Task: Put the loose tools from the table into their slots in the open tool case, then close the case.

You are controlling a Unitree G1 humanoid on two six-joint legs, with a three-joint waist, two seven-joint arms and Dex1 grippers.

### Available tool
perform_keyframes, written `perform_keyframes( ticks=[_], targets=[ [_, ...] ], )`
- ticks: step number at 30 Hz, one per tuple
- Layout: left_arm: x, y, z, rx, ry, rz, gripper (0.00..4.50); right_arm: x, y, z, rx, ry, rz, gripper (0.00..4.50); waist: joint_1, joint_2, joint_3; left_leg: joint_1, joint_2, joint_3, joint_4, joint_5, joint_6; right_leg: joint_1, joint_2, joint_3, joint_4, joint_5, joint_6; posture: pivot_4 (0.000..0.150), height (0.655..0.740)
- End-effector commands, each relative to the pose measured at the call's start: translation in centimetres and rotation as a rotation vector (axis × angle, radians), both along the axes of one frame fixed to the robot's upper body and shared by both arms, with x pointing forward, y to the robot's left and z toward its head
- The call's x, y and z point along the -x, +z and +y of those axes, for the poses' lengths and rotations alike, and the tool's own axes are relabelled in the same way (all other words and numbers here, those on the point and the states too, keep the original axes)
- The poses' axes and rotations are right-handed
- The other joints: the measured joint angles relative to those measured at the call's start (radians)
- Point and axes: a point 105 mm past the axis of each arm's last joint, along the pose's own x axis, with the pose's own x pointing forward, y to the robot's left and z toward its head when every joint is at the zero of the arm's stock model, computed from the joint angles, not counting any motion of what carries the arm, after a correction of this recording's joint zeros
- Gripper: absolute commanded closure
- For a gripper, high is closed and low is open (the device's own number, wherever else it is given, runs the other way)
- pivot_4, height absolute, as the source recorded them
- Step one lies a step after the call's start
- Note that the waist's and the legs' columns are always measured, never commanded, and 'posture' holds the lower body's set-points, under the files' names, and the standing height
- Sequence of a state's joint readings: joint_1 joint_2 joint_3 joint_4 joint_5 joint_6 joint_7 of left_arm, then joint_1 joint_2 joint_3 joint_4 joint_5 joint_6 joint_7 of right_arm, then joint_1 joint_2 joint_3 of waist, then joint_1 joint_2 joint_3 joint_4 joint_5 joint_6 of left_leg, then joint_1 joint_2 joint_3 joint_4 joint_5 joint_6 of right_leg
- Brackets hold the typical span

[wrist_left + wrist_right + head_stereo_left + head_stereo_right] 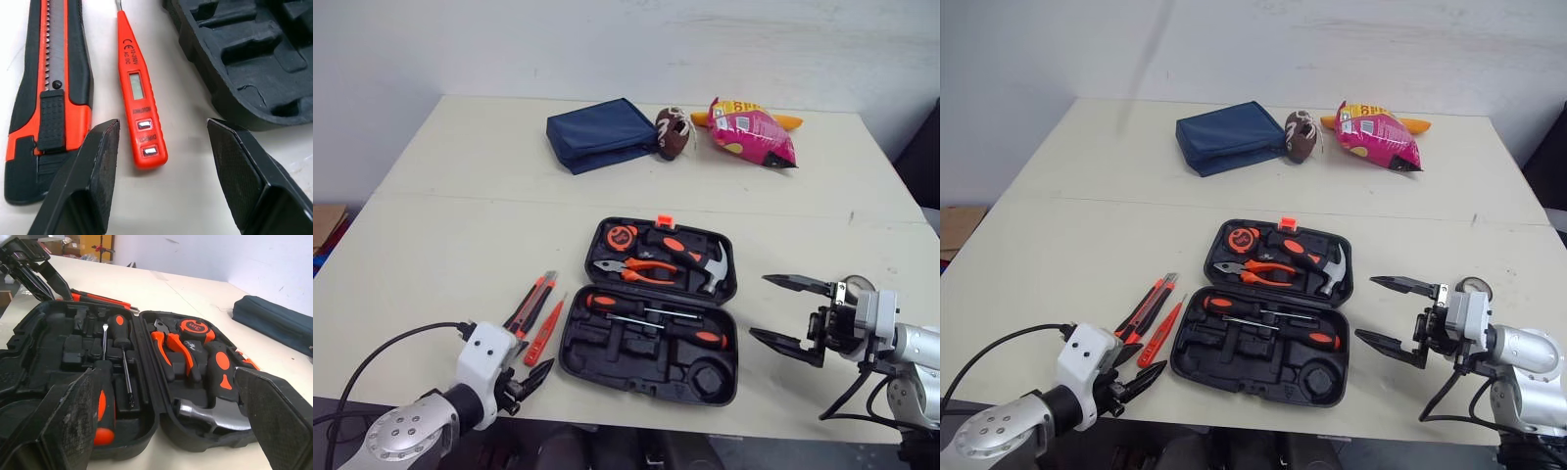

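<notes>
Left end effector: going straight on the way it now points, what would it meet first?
The left end effector, fingers open, would probably meet the red tester pen: its butt end lies just ahead between them. The utility knife and tool case flank that line. Height over the table is unclear.

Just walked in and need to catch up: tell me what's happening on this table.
The robot is packing the tool case, which lies open with hammer, pliers, tape measure and screwdrivers seated. A utility knife and a red voltage tester lie loose on the table left of it. The left end effector is open over the tester's butt end, not gripping. The right end effector hangs open and empty right of the case.
</notes>
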State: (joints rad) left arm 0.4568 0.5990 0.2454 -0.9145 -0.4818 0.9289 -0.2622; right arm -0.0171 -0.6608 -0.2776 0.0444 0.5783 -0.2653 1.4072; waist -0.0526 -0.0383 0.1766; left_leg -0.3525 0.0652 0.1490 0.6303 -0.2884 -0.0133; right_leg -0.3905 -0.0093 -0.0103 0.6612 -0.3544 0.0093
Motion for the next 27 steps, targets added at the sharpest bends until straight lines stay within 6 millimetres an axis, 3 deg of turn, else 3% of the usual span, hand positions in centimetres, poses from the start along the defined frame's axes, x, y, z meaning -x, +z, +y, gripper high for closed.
perform_keyframes(
  ticks=[1,19,22,26,27],
  targets=[
    [-0.4,-0.3,-0.2,0.001,0.017,0.002,1.67,0.0,0.4,0.2,-0.006,0.004,-0.033,0.00,0.000,0.000,0.000,0.000,0.000,0.000,0.000,0.000,0.000,0.000,0.000,0.000,0.000,0.000,0.000,0.150,0.7400],
    [-2.0,-2.0,-1.2,0.063,0.028,0.160,1.67,-0.1,0.7,0.9,-0.012,-0.006,-0.053,0.00,0.024,0.006,-0.003,0.001,0.000,0.000,0.000,0.001,0.001,0.001,0.000,0.000,0.001,0.001,0.000,0.150,0.7400],
    [-1.7,-2.3,-1.1,0.040,0.007,0.199,2.48,0.1,0.7,1.0,-0.012,-0.006,-0.054,0.00,0.025,0.006,-0.003,0.001,-0.001,0.000,0.000,0.001,0.001,0.002,0.000,0.000,0.001,0.001,0.001,0.150,0.7400],
    [-2.0,-2.1,-1.3,0.042,-0.003,0.193,4.16,0.2,0.7,1.2,-0.010,-0.003,-0.053,0.00,0.024,0.007,-0.004,0.001,-0.001,0.000,0.000,0.001,0.000,0.001,-0.001,0.000,0.000,0.001,0.001,0.150,0.7400],
    [-2.1,-2.1,-1.3,0.039,-0.008,0.192,4.21,0.3,0.7,1.2,-0.010,-0.003,-0.052,0.00,0.025,0.007,-0.004,0.001,-0.001,0.000,0.000,0.001,0.000,0.001,-0.001,0.000,0.000,0.001,0.001,0.150,0.7400]
  ],
)
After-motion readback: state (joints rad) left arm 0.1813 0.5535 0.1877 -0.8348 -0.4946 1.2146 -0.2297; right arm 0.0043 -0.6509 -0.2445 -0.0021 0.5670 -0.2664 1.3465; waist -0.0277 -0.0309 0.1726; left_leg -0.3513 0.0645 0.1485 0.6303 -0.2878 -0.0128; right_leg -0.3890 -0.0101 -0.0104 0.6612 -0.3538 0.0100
